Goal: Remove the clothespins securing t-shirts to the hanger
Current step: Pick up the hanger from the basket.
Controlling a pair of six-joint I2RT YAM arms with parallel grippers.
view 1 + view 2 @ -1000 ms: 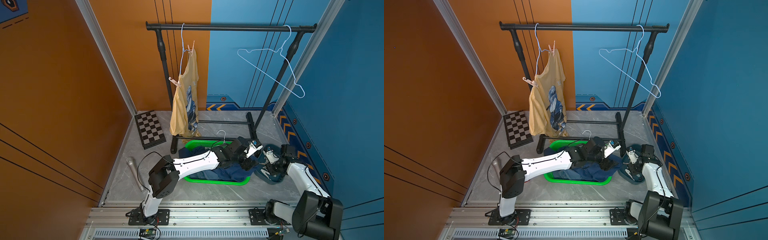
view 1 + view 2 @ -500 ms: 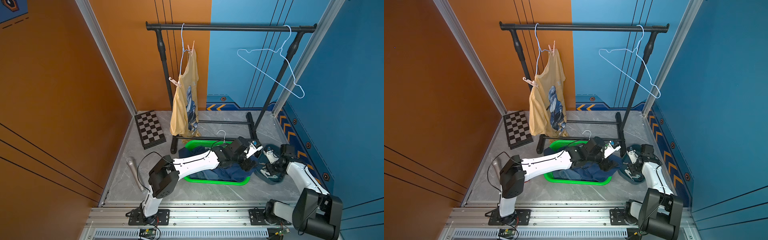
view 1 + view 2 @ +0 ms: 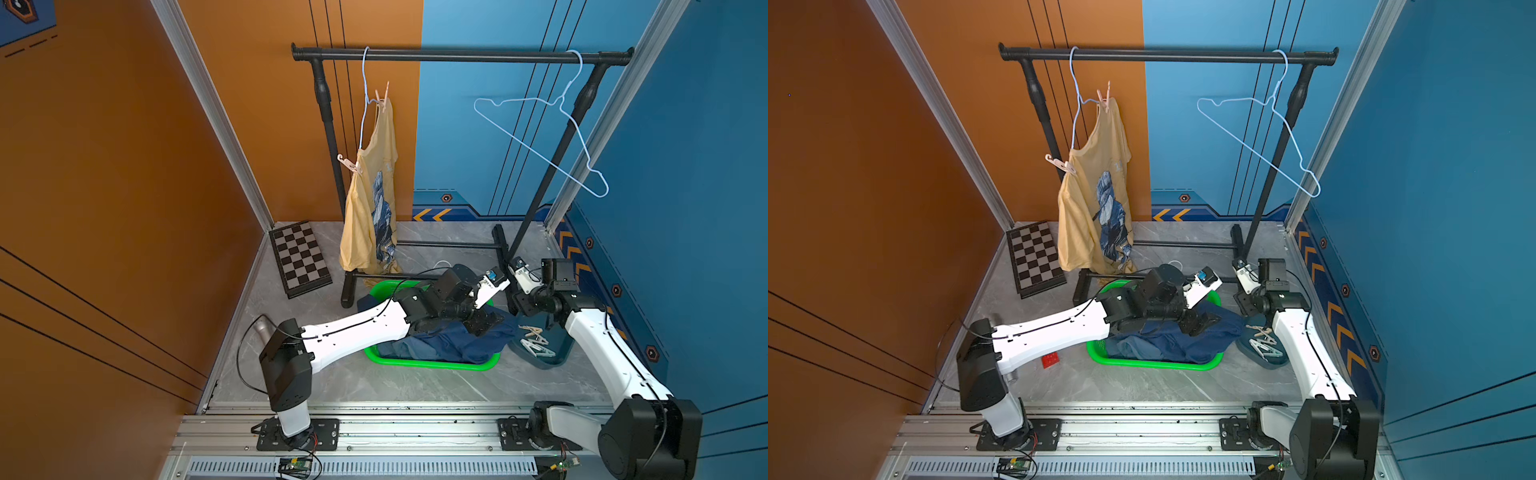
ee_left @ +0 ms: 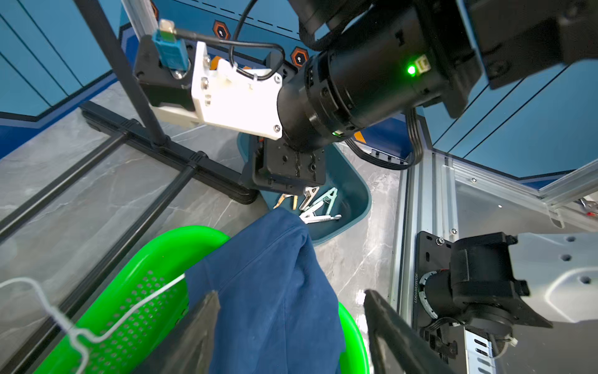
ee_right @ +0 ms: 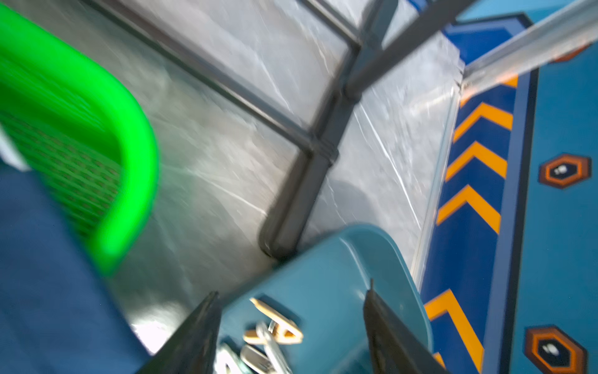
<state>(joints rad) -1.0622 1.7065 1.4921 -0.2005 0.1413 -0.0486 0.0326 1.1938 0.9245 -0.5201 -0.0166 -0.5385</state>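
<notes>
The right pincer point(image 5: 291, 291) hangs released and empty over the teal tray point(image 5: 323, 268), where about four loose clothespins point(image 4: 318, 202) lie. The left pincer point(image 4: 291, 291) is likewise spread wide, gripping nothing, above the navy t-shirt point(image 4: 268, 291), which is heaped with a slate-blue t-shirt point(image 3: 415, 347) in the green basket point(image 3: 432, 365). Roughly two thirds looks done. The yellow t-shirt point(image 3: 365, 216) is still on its hanger point(image 3: 365, 83), held by a pink clothespin point(image 3: 384, 93) at the top and a pale clothespin point(image 3: 349, 164) lower down.

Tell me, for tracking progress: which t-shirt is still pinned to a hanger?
The pale yellow t-shirt, hanging from the rail with two clothespins; the blue shirts lie in the green basket.
</notes>
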